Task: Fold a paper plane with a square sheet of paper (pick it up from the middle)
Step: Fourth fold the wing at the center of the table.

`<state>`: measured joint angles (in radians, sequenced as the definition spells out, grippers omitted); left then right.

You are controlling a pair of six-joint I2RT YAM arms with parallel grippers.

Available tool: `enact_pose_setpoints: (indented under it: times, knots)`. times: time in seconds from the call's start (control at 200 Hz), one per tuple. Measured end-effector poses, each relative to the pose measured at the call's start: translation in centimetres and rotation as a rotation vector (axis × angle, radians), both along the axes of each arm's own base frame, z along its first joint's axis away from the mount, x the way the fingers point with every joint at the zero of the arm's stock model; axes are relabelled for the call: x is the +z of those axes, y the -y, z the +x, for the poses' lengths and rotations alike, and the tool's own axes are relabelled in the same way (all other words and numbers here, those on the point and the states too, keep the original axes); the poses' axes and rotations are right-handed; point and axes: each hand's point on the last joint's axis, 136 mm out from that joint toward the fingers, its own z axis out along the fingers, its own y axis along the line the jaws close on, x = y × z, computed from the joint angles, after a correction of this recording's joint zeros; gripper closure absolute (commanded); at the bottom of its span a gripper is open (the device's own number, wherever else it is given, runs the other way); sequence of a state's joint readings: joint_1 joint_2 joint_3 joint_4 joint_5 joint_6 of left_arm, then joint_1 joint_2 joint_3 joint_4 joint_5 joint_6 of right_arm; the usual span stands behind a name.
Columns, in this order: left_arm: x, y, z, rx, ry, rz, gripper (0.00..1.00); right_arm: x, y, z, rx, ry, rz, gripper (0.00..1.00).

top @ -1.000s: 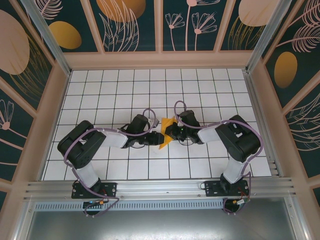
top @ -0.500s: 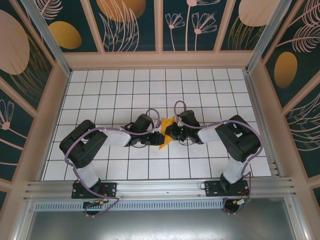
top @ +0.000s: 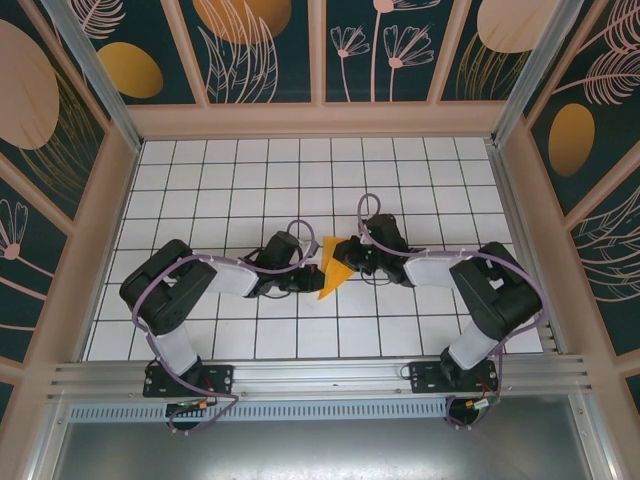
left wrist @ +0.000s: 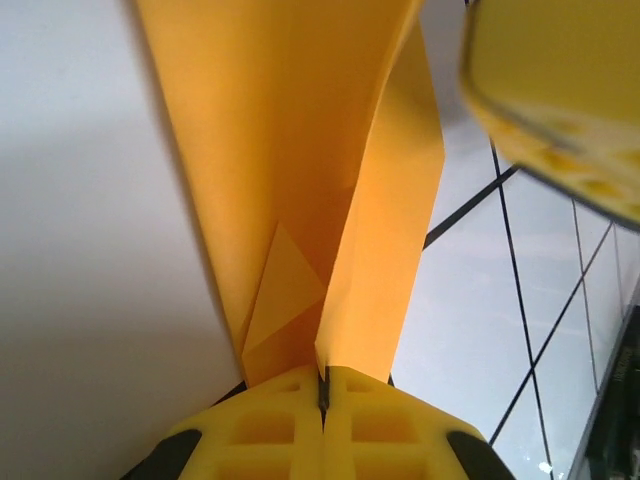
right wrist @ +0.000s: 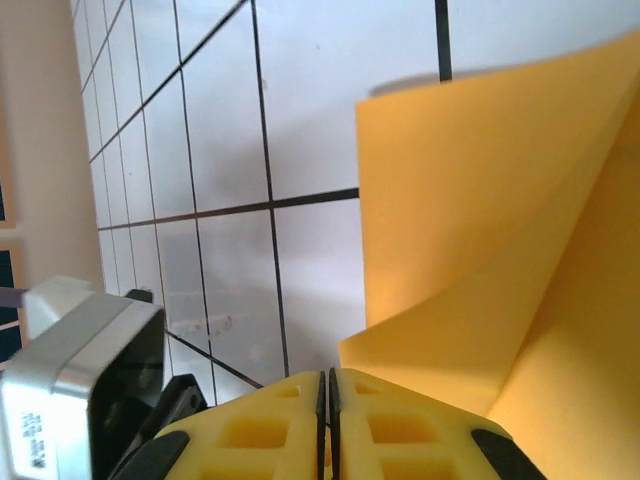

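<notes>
The orange-yellow paper (top: pixel 332 268), folded to a narrow pointed shape, lies mid-table between both arms. My left gripper (top: pixel 312 276) is at its left edge. In the left wrist view the left gripper (left wrist: pixel 322 378) is shut on the near edge of the paper (left wrist: pixel 300 150), whose two folded flaps rise away from the jaws. My right gripper (top: pixel 351 256) touches the paper's right edge. In the right wrist view the right gripper (right wrist: pixel 328 378) is slightly open, and the paper (right wrist: pixel 500 250) lies against its right finger, not visibly in the gap.
White tiled table (top: pixel 250 180) with wood-framed walls on three sides. A yellow finger of the right gripper (left wrist: pixel 560 80) hangs close over the paper in the left wrist view. The left arm's grey camera housing (right wrist: pixel 80 370) sits close by at lower left in the right wrist view.
The right arm has swung its elbow right and its gripper has slid up and right, uncovering more of the paper. The left gripper holds its place.
</notes>
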<state>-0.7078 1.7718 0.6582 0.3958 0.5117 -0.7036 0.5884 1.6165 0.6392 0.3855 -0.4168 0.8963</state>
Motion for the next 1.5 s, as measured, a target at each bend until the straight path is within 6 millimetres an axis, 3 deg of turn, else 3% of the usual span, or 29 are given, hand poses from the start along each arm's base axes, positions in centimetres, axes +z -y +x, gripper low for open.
enact_pose_setpoints:
  times: [0.61, 1.501]
  knots:
    - [0.3, -0.4, -0.2, 0.054, -0.123, -0.163, 1.0, -0.8, -0.1, -0.8, 0.015, -0.021, -0.018, 0.87]
    - [0.2, -0.4, -0.1, 0.119, -0.228, -0.196, 1.0, -3.3, -0.9, -0.6, 0.042, -0.077, -0.033, 0.88]
